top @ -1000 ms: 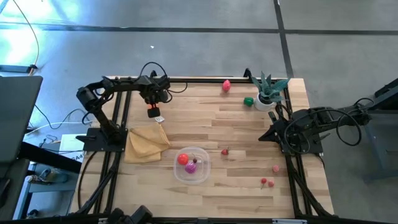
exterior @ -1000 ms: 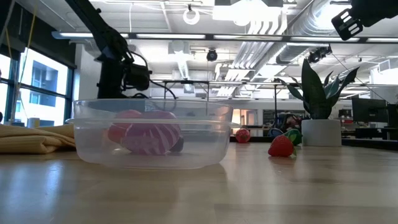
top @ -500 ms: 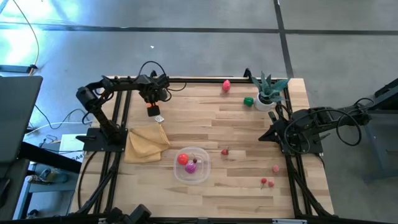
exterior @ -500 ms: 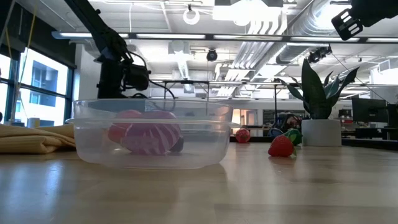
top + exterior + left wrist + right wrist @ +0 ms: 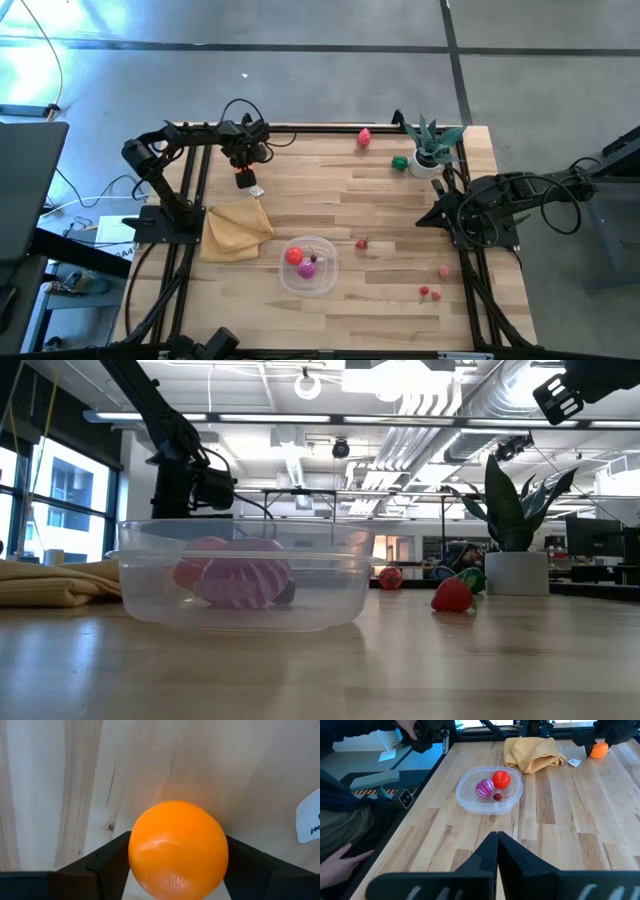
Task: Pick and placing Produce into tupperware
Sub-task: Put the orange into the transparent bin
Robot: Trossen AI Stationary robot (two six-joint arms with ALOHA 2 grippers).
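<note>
My left gripper [image 5: 243,176] is at the table's far left, shut on an orange toy fruit [image 5: 177,847], which also shows in the right wrist view [image 5: 598,750]. The clear tupperware [image 5: 308,264] sits near the table's front middle. It holds a red fruit [image 5: 293,255], a magenta one [image 5: 307,268] and a small cherry [image 5: 497,796]. Loose produce lies on the wood: a strawberry [image 5: 361,243], a pink piece [image 5: 444,271], red cherries [image 5: 428,293], a red-pink piece [image 5: 364,137] and a green one [image 5: 400,162]. My right gripper [image 5: 497,836] is shut and waits at the right edge. My left gripper pinches the orange fruit between its two fingers, one finger [image 5: 107,862] on each side at the fruit's widest part [image 5: 137,855]. The fingers come from above, pointing down at the wood. Whether the fruit's underside touches the table I cannot tell.
A mustard-yellow cloth [image 5: 236,230] lies bunched left of the tupperware, with a white tag [image 5: 256,191] beside the left gripper. A spiky plant in a white pot [image 5: 432,148] stands at the far right corner. A person's hand [image 5: 340,856] shows beyond the table edge.
My left gripper has come down slightly and closed on the orange fruit. Nothing else has moved.
</note>
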